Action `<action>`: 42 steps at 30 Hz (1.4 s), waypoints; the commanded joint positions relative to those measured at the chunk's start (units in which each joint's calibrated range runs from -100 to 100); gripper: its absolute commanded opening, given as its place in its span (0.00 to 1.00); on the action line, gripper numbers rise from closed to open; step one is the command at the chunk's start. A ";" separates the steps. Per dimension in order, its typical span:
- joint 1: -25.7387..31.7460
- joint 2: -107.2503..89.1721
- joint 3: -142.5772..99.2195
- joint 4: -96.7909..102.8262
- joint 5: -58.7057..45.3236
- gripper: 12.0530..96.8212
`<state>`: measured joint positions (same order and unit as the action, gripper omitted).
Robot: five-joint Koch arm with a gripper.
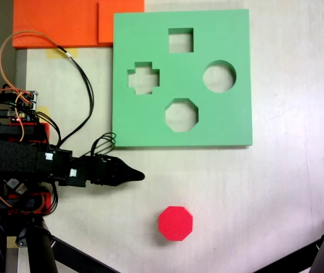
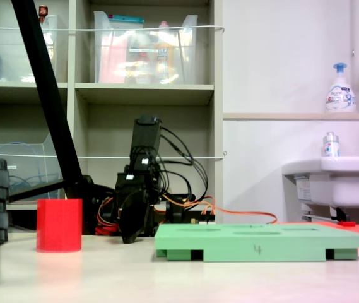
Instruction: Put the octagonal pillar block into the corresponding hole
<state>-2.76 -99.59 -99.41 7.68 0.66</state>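
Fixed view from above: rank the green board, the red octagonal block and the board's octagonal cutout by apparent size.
1. Green foam board, by far the largest.
2 and 3. Red octagonal pillar block and octagonal hole: they look nearly alike in width, so I would not rank one above the other.

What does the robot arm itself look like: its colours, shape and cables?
The arm is mostly black, with red parts near its base. The gripper tapers to a dark pointed tip. Black cable loops run along it, and thin orange wires curl above a small circuit board.

Gripper (image 1: 139, 176) jaws overlapped, gap indiscernible.
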 commanded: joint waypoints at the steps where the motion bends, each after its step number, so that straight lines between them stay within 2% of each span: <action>1: 0.24 -0.41 -0.59 -6.48 -0.05 0.44; 28: 0.05 -0.41 -0.59 -6.48 0.44 0.44; 34: -5.81 -0.41 -0.59 -6.10 11.82 0.45; 36: -7.13 -0.41 -0.59 -6.00 24.81 0.45; 37: -7.23 -0.41 -0.59 -6.10 27.69 0.45; 42: -7.86 -0.41 -0.59 -7.16 31.01 0.45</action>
<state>-10.57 -99.59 -99.61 6.61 30.35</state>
